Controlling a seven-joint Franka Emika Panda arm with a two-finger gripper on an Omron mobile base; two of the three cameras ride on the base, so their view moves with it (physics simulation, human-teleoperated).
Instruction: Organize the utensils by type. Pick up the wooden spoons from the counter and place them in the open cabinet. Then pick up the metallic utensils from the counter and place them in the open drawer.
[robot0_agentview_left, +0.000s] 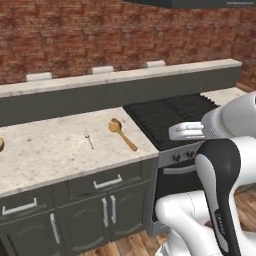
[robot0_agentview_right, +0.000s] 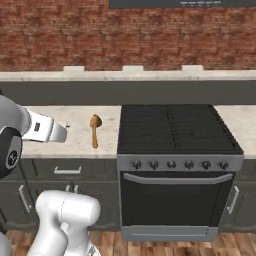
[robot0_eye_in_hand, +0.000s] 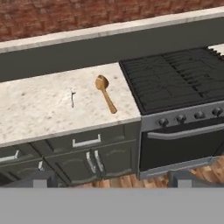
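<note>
A light-brown wooden spoon (robot0_agentview_left: 121, 132) (robot0_agentview_right: 94, 129) (robot0_eye_in_hand: 106, 98) lies on the beige counter (robot0_agentview_left: 50, 150) (robot0_eye_in_hand: 35, 109), close to its right end beside the stove, bowl toward the wall. To its left lies a thin silver fork (robot0_agentview_left: 89, 139) (robot0_eye_in_hand: 72, 98). A brown rounded bit (robot0_agentview_left: 1, 145) at the counter's far left is cut off by the frame. My gripper (robot0_eye_in_hand: 111, 180) is open, its fingertips (robot0_eye_in_hand: 41, 179) wide apart with nothing between them. It hangs well back from the counter and above the floor. The open cabinet and open drawer are out of view.
A black stove (robot0_agentview_left: 170, 117) (robot0_agentview_right: 175, 127) with an oven door below adjoins the counter's right end. A raised beige ledge (robot0_agentview_left: 115, 77) runs along the brick wall behind. Dark grey drawer and cupboard fronts with silver handles (robot0_agentview_left: 107, 182) sit under the counter.
</note>
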